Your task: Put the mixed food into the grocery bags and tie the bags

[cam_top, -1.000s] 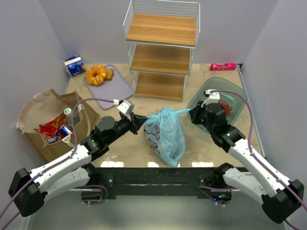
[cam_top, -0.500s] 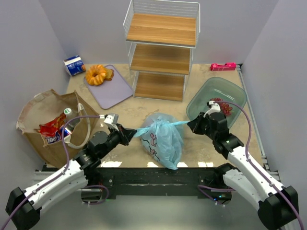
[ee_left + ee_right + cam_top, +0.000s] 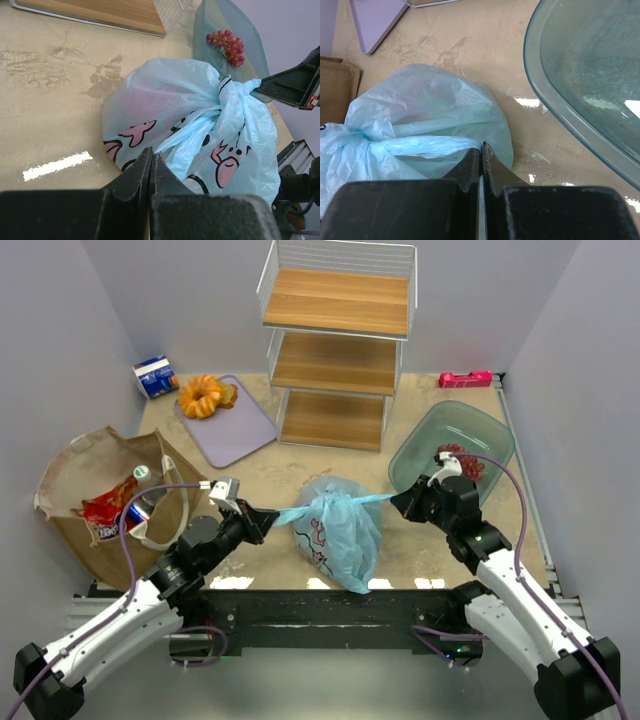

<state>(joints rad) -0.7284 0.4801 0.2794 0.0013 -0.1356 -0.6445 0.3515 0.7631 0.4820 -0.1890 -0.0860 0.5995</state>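
The light-blue plastic bag [image 3: 335,530] [image 3: 165,100] [image 3: 430,105] lies full at the table's front centre, knotted [image 3: 225,87] at its top. My left gripper [image 3: 272,522] [image 3: 151,152] is shut on the bag's left tail. My right gripper [image 3: 397,497] [image 3: 481,147] is shut on the right tail, and both tails are stretched taut. The brown paper bag [image 3: 90,480] stands open at the left with a red snack packet [image 3: 105,512] and a can [image 3: 135,512] inside. Red grapes [image 3: 462,460] [image 3: 227,44] lie in the green bowl [image 3: 450,430] [image 3: 590,65].
A wire rack with wooden shelves [image 3: 340,340] stands at the back centre. On a purple cutting board [image 3: 235,430] is an orange ring pastry [image 3: 201,395], with a blue-white carton [image 3: 156,376] behind it. A pink object [image 3: 465,379] lies at the back right.
My left gripper pulled back toward the near left and my right gripper shifted slightly nearer, both still gripping. The tails drew taut and the bag settled lower.
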